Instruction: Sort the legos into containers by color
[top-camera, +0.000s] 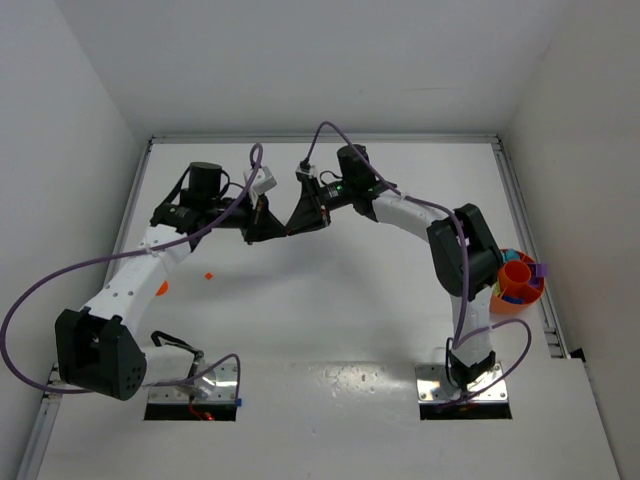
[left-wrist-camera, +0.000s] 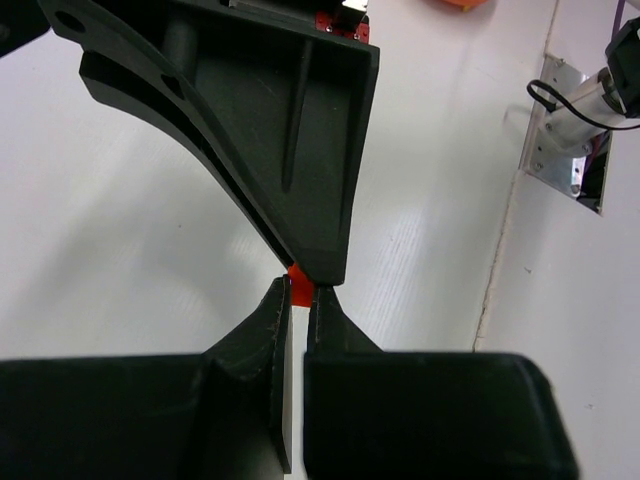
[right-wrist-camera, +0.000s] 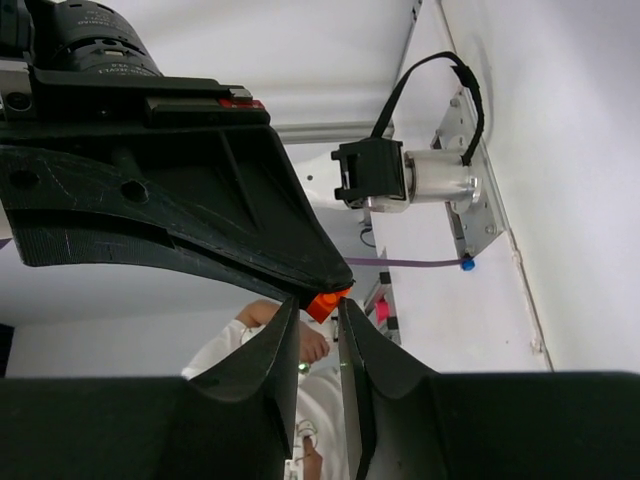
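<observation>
My two grippers meet tip to tip in the air above the far middle of the table. My left gripper (top-camera: 272, 230) (left-wrist-camera: 300, 296) is shut on a small orange lego (left-wrist-camera: 299, 287) at its fingertips. My right gripper (top-camera: 298, 225) (right-wrist-camera: 320, 312) is open, with a finger on each side of the same orange lego (right-wrist-camera: 328, 303); the lego sits tilted against its right finger. The orange bowl (top-camera: 503, 301) stands at the table's right edge, behind the right arm, with blue and purple legos in it. Two more orange legos (top-camera: 209, 275) (top-camera: 162, 289) lie on the table at the left.
The white table has raised walls at the back and sides. The right arm's base plate (left-wrist-camera: 570, 130) and the left arm's base motor (right-wrist-camera: 410, 180) stand at the near edge. Purple cables hang from both arms.
</observation>
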